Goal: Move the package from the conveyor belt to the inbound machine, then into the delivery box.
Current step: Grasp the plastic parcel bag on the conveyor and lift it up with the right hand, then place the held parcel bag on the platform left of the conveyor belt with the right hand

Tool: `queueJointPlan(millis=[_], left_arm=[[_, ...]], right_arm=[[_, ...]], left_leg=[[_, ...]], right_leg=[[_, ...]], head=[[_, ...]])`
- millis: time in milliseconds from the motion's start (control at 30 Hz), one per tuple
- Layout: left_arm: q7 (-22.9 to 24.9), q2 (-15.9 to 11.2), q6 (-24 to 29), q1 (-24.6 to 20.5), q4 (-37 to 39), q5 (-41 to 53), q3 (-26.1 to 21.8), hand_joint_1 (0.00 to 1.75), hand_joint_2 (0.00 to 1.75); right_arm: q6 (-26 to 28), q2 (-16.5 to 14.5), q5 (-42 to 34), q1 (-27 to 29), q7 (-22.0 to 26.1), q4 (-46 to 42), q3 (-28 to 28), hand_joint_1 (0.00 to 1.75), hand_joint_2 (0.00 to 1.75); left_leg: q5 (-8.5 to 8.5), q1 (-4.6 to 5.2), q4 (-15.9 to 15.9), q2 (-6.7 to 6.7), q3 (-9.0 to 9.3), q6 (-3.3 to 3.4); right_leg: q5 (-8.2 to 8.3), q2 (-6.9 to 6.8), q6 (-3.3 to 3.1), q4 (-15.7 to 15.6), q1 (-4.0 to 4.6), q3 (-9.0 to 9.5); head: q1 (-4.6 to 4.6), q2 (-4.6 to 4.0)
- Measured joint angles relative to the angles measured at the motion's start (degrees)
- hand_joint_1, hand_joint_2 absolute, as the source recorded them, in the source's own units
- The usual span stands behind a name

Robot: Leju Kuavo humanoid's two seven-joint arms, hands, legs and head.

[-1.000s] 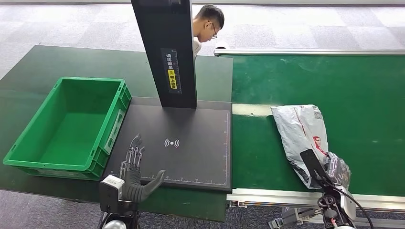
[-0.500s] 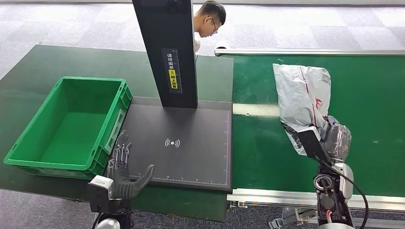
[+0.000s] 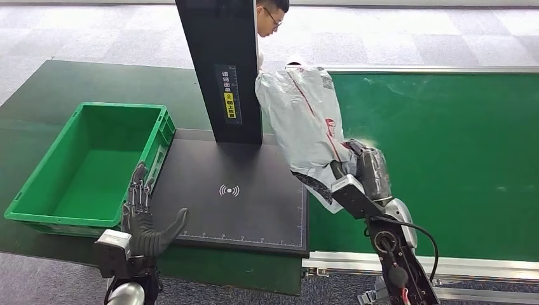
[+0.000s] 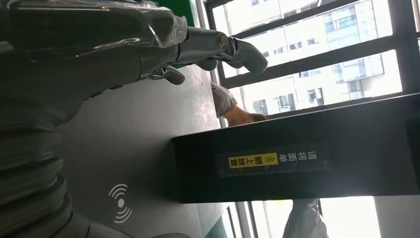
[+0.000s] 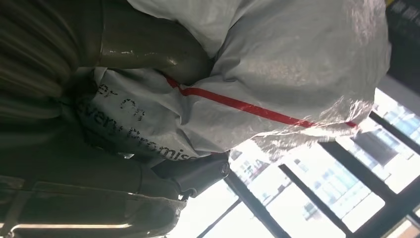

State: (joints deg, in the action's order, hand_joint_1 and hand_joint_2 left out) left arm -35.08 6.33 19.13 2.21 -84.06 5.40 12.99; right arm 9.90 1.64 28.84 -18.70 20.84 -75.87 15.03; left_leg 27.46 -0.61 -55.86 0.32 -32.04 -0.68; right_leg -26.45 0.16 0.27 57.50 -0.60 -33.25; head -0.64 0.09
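Head view, left to right: the green delivery box (image 3: 95, 166) sits on the desk (image 3: 38, 95); the left hand (image 3: 145, 219) hovers beside it, fingers spread, holding nothing. Over the inbound machine (image 3: 238, 190), the right hand (image 3: 363, 170) now grips the package (image 3: 305, 121), carried off the conveyor belt (image 3: 445, 140) within the last second, so the first transfer looks nearly done. Right wrist view adds what the head camera hides: fingers (image 5: 163, 54) pressing into the package's crinkled plastic.

A dark green table (image 3: 76, 82) carries an empty green plastic crate (image 3: 95, 166) at left and a flat black scanner platform (image 3: 248, 190) just right of it.
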Motion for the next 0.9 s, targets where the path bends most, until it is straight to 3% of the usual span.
queueJointPlan(millis=[433, 467, 600, 900], left_arm=[[1.45, 0.36, 1.0, -0.02, -1.29, 0.21, -0.6, 0.0, 1.75], [1.58, 0.43, 1.0, -0.01, -1.31, 0.3, -0.6, 0.0, 1.75], [1.98, 0.65, 0.78, 0.04, -1.31, 0.63, -0.54, 0.0, 1.75], [2.97, 1.51, -0.15, 0.76, -1.31, 0.96, -0.23, 0.0, 1.75]], right_arm=[[-5.14, -3.58, -7.03, -0.89, 0.25, 13.86, 9.47, 1.75, 1.75], [-5.7, -3.67, -7.59, -0.88, 0.29, 14.92, 9.89, 1.68, 1.75], [-7.91, -4.03, -9.35, -0.89, 0.31, 18.68, 11.47, 0.0, 1.75], [-7.79, -4.51, -12.98, 0.02, 3.66, 19.29, 12.64, 0.0, 1.75]], left_leg=[[0.01, 0.0, 0.0, -0.02, -0.01, 0.0], [0.01, 0.0, 0.0, -0.02, -0.01, 0.0], [0.01, 0.0, 0.0, -0.02, 0.0, 0.0], [0.01, 0.0, -0.01, -0.02, 0.0, 0.0]], right_leg=[[-0.01, -0.01, 0.0, 0.0, 0.0, -0.01], [-0.01, -0.01, 0.0, 0.0, 0.0, -0.01], [-0.01, -0.01, 0.0, 0.0, 0.0, -0.01], [-0.01, -0.01, 0.0, 0.0, 0.0, -0.02]], head=[[0.01, 0.0], [0.0, 0.0], [-0.01, 0.0], [-0.01, 0.0]])
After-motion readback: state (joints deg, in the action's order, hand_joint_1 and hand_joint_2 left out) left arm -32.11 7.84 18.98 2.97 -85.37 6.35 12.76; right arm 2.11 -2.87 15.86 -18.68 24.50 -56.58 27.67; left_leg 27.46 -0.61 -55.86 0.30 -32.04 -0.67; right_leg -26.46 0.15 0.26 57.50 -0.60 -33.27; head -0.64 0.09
